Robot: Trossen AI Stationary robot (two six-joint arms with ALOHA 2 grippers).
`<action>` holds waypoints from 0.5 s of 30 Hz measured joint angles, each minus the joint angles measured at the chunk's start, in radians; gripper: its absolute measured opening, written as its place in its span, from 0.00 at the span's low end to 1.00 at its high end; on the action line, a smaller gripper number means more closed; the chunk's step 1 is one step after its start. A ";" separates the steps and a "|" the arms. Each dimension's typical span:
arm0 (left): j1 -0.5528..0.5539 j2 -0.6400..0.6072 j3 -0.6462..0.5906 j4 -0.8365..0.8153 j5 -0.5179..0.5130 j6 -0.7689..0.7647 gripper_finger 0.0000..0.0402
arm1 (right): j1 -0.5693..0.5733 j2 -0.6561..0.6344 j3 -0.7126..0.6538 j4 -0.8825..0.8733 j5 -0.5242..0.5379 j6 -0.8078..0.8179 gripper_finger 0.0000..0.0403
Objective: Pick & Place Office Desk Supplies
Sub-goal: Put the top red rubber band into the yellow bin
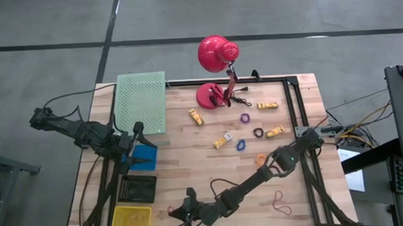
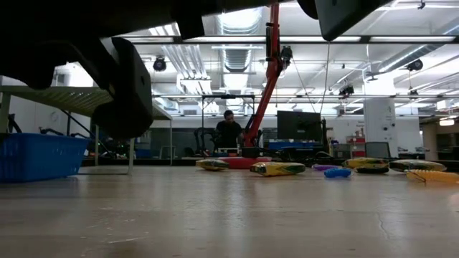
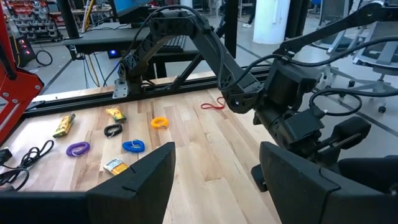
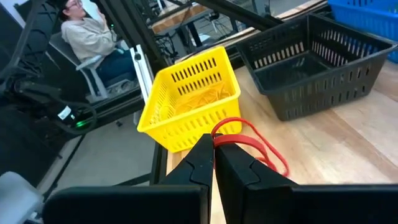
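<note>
Right pincer (image 4: pixel 214 163) closed on a red rubber band (image 4: pixel 252 144), pinched at one end of the loop, rest of the loop sticking out past the fingertips, close above the wooden table (image 1: pixel 190 154). Located near the front-left part of the table, just beside the yellow basket (image 4: pixel 189 106), with the black basket (image 4: pixel 311 71) next to it.

Very light, soft and floppy thing, no stiffness: bends and hangs under own weight, stretches if pulled. Probably a bit sticky against the pads, so may cling for a moment after release instead of falling straight. Not fragile. Best hold at one point on the thin strand, as here, with full closing, because nothing thick to squeeze. Risk of catching on the basket wall slots, so better to release from above the basket opening, not at the rim.

Left pincer (image 3: pixel 214 180) partly open and empty, hovering at the left side of the table near the blue bin (image 1: pixel 143 156) and the green mesh tray (image 1: pixel 141 102).

Still lying on the right half of the table: yellow pieces (image 1: pixel 196 116), a purple ring (image 1: pixel 244 118), a blue ring (image 1: pixel 241 144), a black ring (image 1: pixel 258 132), an orange ring (image 1: pixel 261 159), and another red rubber band (image 1: pixel 281 203) near the front right. All small and light; rings stiff enough for a pinch across the rim, yellow pieces easier across the short side.
</note>
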 joint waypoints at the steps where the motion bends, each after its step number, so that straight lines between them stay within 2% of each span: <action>1: 0.000 0.000 0.000 0.000 0.000 0.000 0.60 | 0.000 0.000 0.000 0.000 0.000 -0.001 0.02; 10: 0.000 0.000 0.000 0.000 0.000 0.000 0.60 | -0.011 0.000 0.000 -0.002 0.001 0.001 0.02; 15: 0.000 0.000 0.000 0.000 0.000 0.000 0.60 | -0.011 -0.001 0.000 -0.068 -0.005 0.111 0.02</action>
